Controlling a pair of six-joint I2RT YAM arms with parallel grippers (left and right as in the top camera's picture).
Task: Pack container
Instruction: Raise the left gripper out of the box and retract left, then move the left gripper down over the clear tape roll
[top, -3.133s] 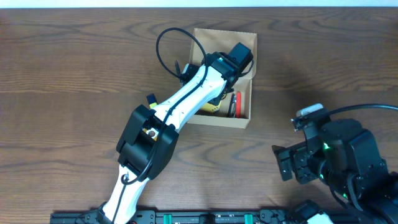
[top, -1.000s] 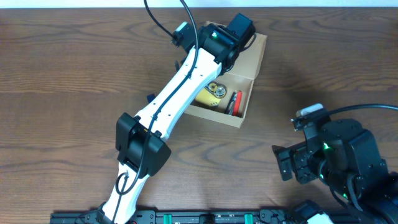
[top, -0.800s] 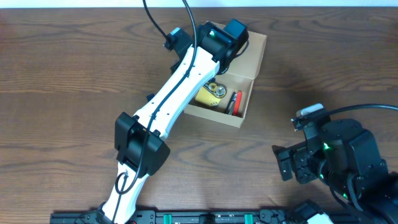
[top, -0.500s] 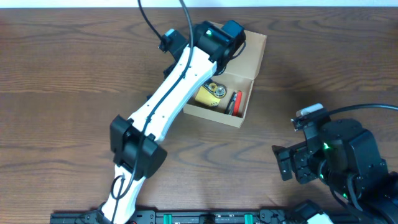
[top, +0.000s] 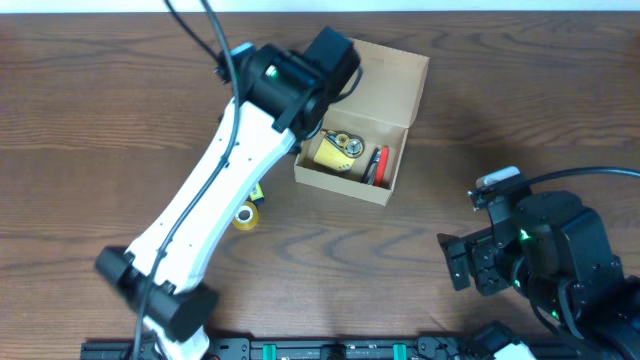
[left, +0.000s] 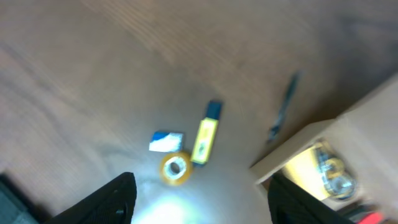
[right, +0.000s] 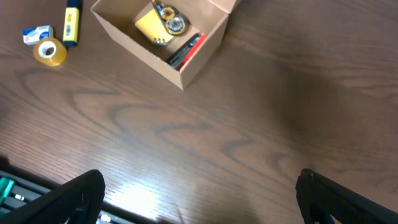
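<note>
Sitting open on the worktop (top: 100, 120), the container (top: 348, 186) has its far-left corner beside the raised left tool (left: 200, 186), whose 2 fingers are spread wide and empty. The right tool (right: 199, 180), spread wider, hangs well apart to its right.

Robot lab bench. Dark wood-grain worktop (top: 90, 130) carries a white arm (top: 215, 195) at centre and a black arm (top: 540, 255) at 4 o'clock. A mounting rail (top: 330, 350) with green fittings runs along the 6 o'clock edge, and a loose cable (top: 590, 170) sits at 3 o'clock. Test props: cardboard box (top: 395, 75), tape roll (top: 246, 215).
</note>
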